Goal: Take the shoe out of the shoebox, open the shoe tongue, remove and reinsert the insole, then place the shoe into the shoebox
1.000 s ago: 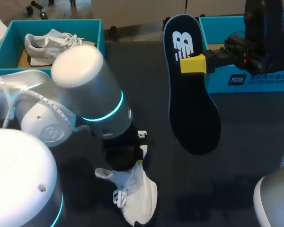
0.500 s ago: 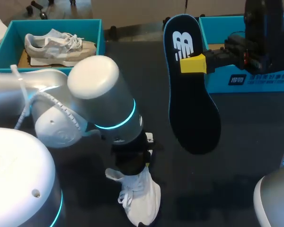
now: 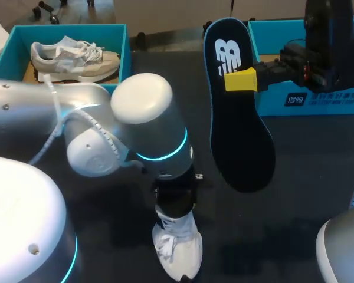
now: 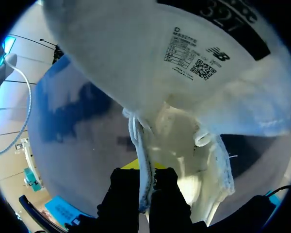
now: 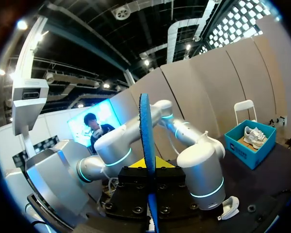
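A white shoe [image 3: 178, 250] lies on the dark table near the front, toe toward me. My left gripper [image 3: 177, 215] comes down on its opening and is shut on the edge of the upper by the laces [image 4: 144, 174]. The tongue [image 4: 194, 58] is folded back, its label side showing. My right gripper [image 3: 242, 79] holds a black insole [image 3: 239, 130] with a blue rim, hanging toe down in the air over the table's right middle. In the right wrist view the insole [image 5: 144, 131] stands edge-on between that gripper's [image 5: 151, 170] fingers.
A teal shoebox [image 3: 125, 44] at the back left holds a second, grey-white shoe [image 3: 71, 56]. Another teal box [image 3: 307, 97] stands at the back right behind my right arm. My left arm's big elbow [image 3: 141, 130] hangs over the table's middle left.
My left arm has swung to the right and dragged the white shoe along, turning it more upright in the view. The right arm and the insole have kept still.
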Motion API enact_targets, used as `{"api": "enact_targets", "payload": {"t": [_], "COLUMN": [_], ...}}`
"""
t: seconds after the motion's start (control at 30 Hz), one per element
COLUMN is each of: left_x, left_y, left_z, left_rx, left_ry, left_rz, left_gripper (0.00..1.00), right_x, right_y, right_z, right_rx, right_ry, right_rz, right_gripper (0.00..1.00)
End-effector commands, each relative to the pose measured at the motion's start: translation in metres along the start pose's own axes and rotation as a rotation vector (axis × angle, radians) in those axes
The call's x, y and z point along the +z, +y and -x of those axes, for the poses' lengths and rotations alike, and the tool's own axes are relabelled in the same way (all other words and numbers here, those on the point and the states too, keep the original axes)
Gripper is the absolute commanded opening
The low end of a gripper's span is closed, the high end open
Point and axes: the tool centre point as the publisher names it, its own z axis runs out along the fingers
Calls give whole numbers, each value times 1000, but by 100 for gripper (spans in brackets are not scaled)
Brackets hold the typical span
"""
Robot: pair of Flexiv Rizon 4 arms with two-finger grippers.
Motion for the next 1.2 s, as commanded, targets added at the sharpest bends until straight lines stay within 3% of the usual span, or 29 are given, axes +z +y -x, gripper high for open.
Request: {"api": "enact_targets", "payload": {"t": [0.03, 0.57, 1.1, 1.17, 1.2], "left_x": [10, 20, 18, 17, 15], "left_y": [7, 18, 11, 11, 11], "left_z": [8, 8, 4, 4, 4], "left_rx": [7, 53, 136, 137, 137], "left_ry": [5, 21, 3, 1, -4], "left_rz": [-20, -103, -135, -137, -139], "left_gripper": [0, 0, 0, 16, 30], "right_x": [4, 4, 4, 4, 4], "right_y": [3, 3, 3, 3, 3], "right_z": [3, 3, 3, 3, 3], "right_rx": [1, 1, 1, 1, 1], "right_ry": [3, 3, 3, 3, 3], "right_rz": [-5, -5, -5, -5, -5], "right_gripper": [0, 0, 0, 0, 0]}}
